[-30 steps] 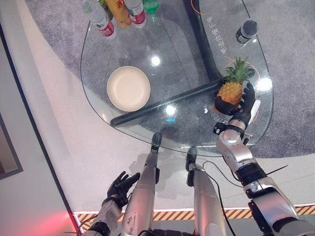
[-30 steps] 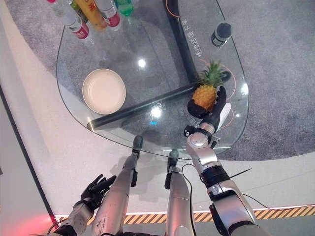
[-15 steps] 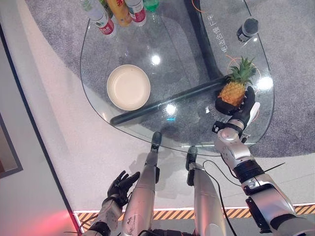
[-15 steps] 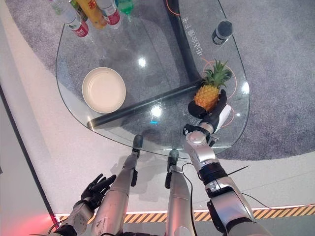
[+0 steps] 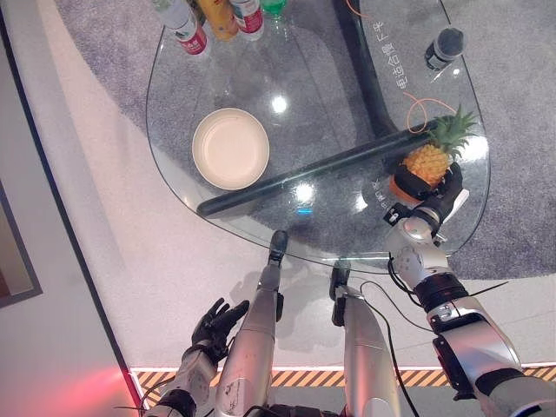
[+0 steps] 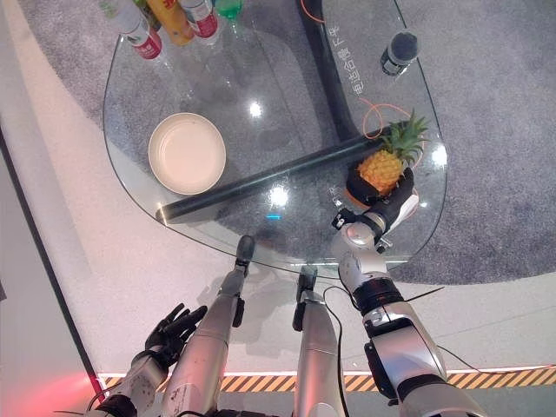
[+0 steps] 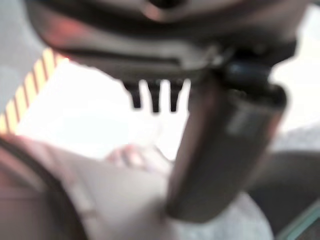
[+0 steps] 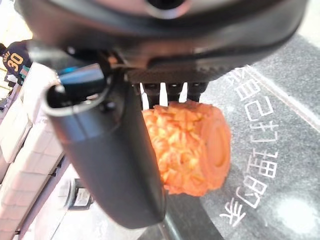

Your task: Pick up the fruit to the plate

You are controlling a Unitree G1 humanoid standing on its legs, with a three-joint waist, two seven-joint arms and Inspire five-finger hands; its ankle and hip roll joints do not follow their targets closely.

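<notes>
A small orange pineapple (image 5: 427,163) with a green crown lies on the right end of the glass table (image 5: 330,87). My right hand (image 5: 434,193) is still open, fingers round its body. The right wrist view shows the pineapple (image 8: 187,145) past the thumb (image 8: 110,150), its flat base turned sideways. A cream plate (image 5: 230,148) lies empty on the table's left part, far from the fruit. My left hand (image 5: 217,320) hangs low beside the table's near edge, fingers spread and holding nothing.
Several bottles (image 5: 217,17) stand at the table's far left edge. A dark cylinder (image 5: 443,45) stands at the far right. A dark bar (image 5: 313,169) runs under the glass between plate and pineapple. An orange cable loop (image 5: 426,109) lies by the fruit.
My right hand has shifted the pineapple slightly to the right, its crown now leaning further right. The whole view has also shifted a little. The left hand stays put.
</notes>
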